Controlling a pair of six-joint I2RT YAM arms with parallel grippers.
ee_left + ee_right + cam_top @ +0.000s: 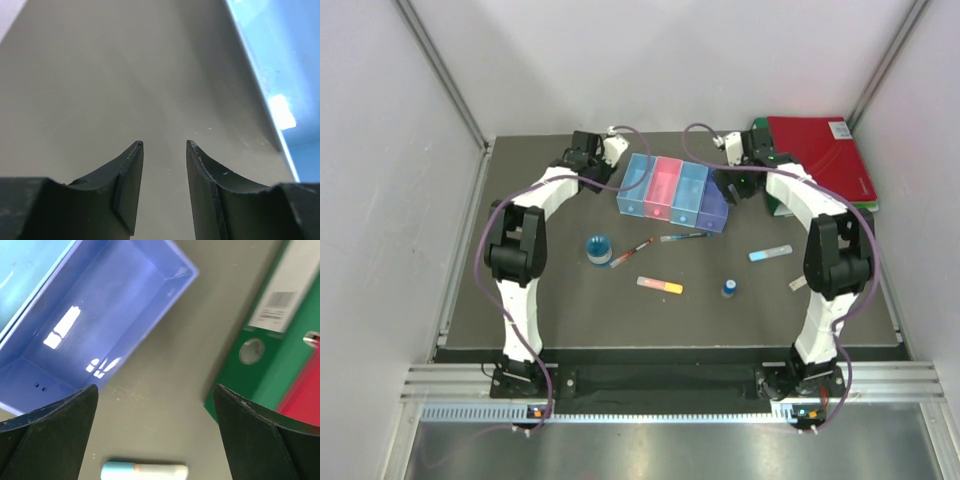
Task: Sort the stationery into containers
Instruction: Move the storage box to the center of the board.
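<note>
Dark grey mat table [570, 310], white walls, metal frame rail at the near edge. The bins [672, 193] sit mid-back, the row's long axis left-right, its purple end slightly nearer. In front of them:
- blue jar [598, 248]
- red pen [632, 252], diagonal, far end to the right
- dark pen [683, 237], almost left-right
- pink-orange bar [660, 286], left-right, orange end right
- light blue bar [770, 253], right end tipped away
- bottle [729, 288], upright

Left gripper [165, 145]: fingers slightly parted, holding nothing, beside the bins. Right gripper [155, 390]: spread wide, holding nothing, between the purple bin [110, 315] and the green binder [260, 370].
</note>
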